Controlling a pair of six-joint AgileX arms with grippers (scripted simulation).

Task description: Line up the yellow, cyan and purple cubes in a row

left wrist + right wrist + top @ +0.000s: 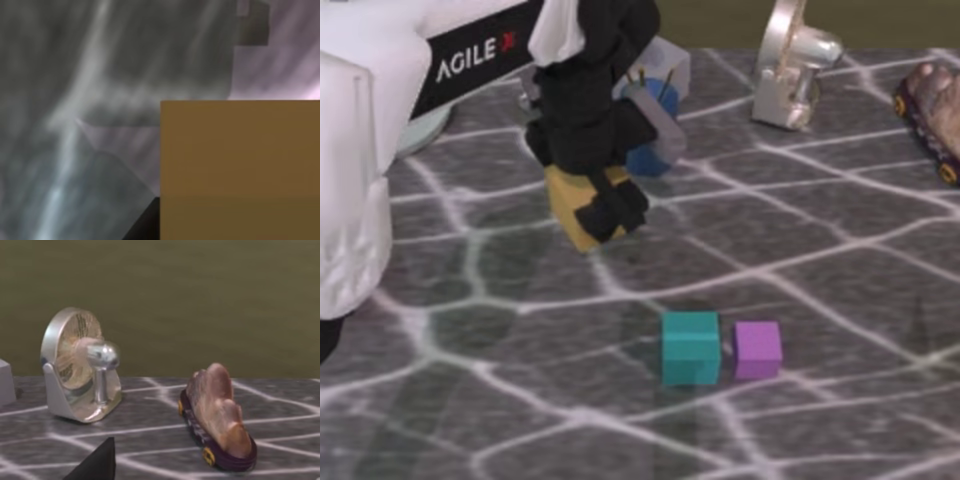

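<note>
My left gripper is shut on the yellow cube at the middle-left of the table, in front of the blue cup. In the left wrist view the yellow cube fills the near corner, with one dark finger against its side. The table looks far below it, so the cube seems held off the surface. The cyan cube and the smaller purple cube sit side by side near the table's front, the purple one on the right with a thin gap between. The right arm is out of the top view. Only a dark part of my right gripper shows.
A blue cup and a pale grey block stand just behind the left gripper. A silver fan is at the back right. A toy on yellow wheels lies at the far right edge.
</note>
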